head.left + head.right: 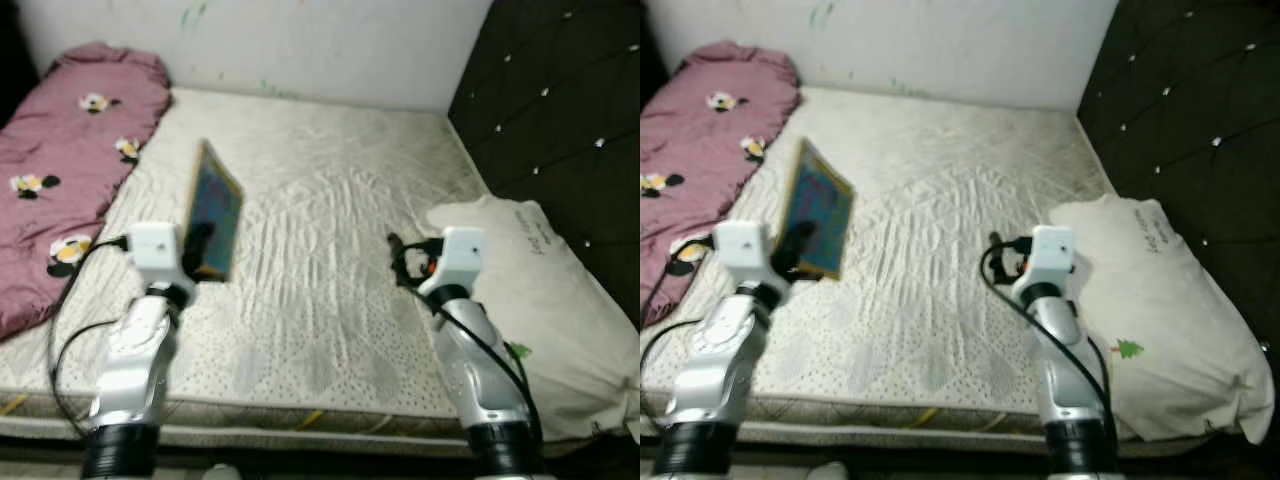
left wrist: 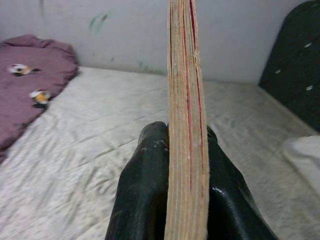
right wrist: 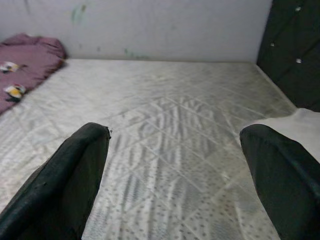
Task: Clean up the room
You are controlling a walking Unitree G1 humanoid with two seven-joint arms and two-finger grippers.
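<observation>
We hold both silver arms raised forward. Our left end effector pinches a thin flat board upright; our right end effector hangs with fingers spread wide.

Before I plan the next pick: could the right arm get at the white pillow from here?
Probably yes. The right end effector is open and empty, and the white pillow lies just beside it on the mattress, with nothing between them.

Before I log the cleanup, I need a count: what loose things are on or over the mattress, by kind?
Books: 1, book, gripped upright in the left gripper
Pillows: 1, white pillow
Blankets: 1, pink flowered blanket
Total: 3
</observation>
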